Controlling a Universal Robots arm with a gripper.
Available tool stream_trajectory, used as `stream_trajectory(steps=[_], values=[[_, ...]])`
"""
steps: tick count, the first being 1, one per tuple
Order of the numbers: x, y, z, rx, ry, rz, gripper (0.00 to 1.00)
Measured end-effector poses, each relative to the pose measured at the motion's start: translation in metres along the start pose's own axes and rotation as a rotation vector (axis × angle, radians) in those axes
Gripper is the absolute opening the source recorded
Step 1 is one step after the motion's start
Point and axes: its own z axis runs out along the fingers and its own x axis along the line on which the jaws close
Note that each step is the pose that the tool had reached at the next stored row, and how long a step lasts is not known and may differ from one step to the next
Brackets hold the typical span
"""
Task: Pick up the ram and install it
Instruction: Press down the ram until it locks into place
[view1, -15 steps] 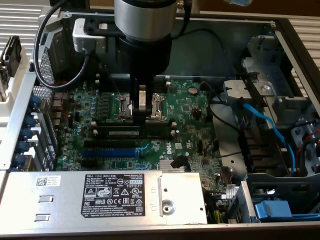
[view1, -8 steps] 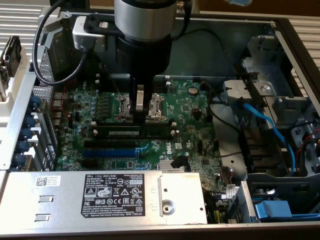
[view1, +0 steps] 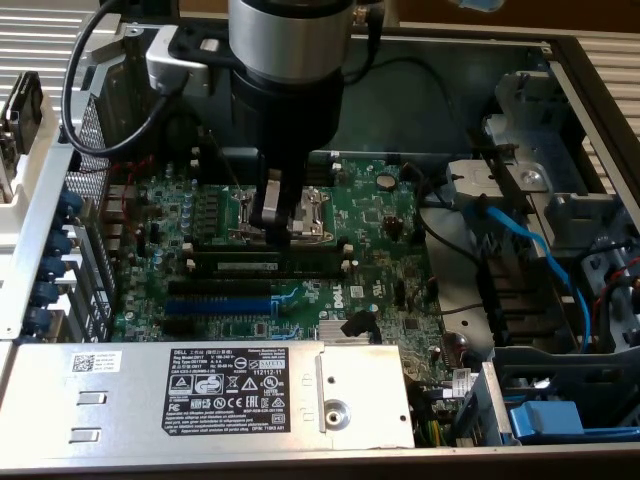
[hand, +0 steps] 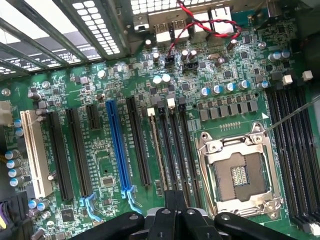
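We read this as the install step, not the pick-up. The ram (view1: 262, 263), a long, thin, dark green circuit-board stick with a white label strip, lies along one of the long black memory slots with white end clips (view1: 300, 250) on the green motherboard (view1: 385, 235). That places it between the square metal processor socket (view1: 312, 212) and the blue expansion slot (view1: 215, 303).

In the wrist view the ram (hand: 158, 150) shows edge-on as a thin pale line in the slot nearest the blue expansion slot (hand: 117, 145). The other black slots sit between it and the processor socket (hand: 239, 172).

The black pincer (view1: 278, 225) hangs from the arm directly above the middle of the stick. It is low over the board inside the open grey metal computer case (view1: 560, 60). The pincer is shut and not gripping the stick, but we cannot tell whether it touches the stick at all.

Whether the stick is fully seated is also unclear (the end clips are too small for us to read).

In our judgement, finishing calls for straight, even downward pressure along the slot line. Any tilt could jam one end or strain the board.
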Motion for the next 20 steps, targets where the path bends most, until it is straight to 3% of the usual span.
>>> stream_trajectory(steps=[20], values=[[0.0, 0.0, 0.0015, 0.0006, -0.0028, 0.261, 0.1]])
